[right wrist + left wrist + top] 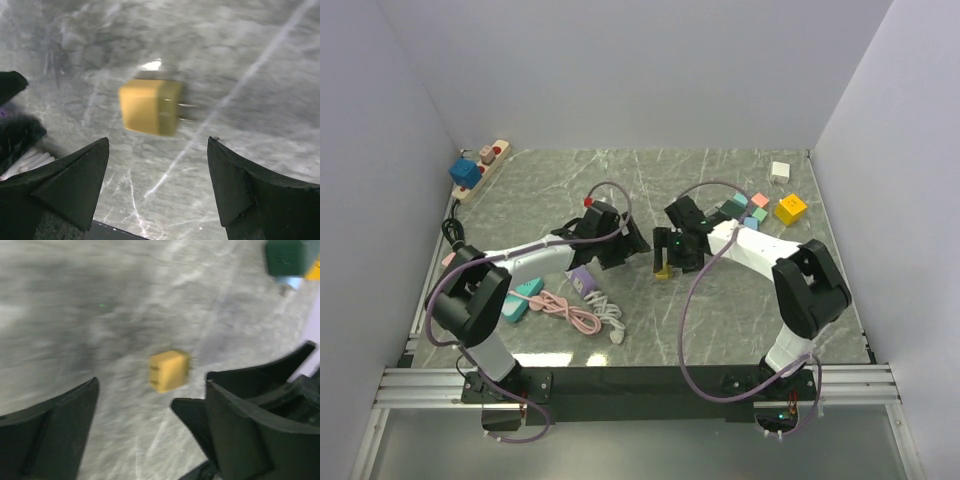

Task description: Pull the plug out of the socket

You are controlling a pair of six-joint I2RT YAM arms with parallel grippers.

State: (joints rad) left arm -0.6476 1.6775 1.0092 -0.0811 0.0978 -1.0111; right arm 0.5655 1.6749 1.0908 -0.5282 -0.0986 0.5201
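Observation:
A small yellow plug (663, 272) lies loose on the grey marble table (650, 180), joined to no socket. In the right wrist view the plug (150, 106) lies on its side with its metal prongs pointing right, just ahead of my open right gripper (157, 170). In the left wrist view the plug (169, 370) lies ahead of my open left gripper (135, 405). From above, the left gripper (635, 245) and right gripper (672, 262) face each other at the table's middle, both empty.
A power strip (485, 165) holding a blue plug (465, 173) lies at the back left. A teal socket (525, 298) with pink cable and a purple one (582, 280) with white cable lie front left. Coloured blocks, including a yellow one (790, 208), lie at the right.

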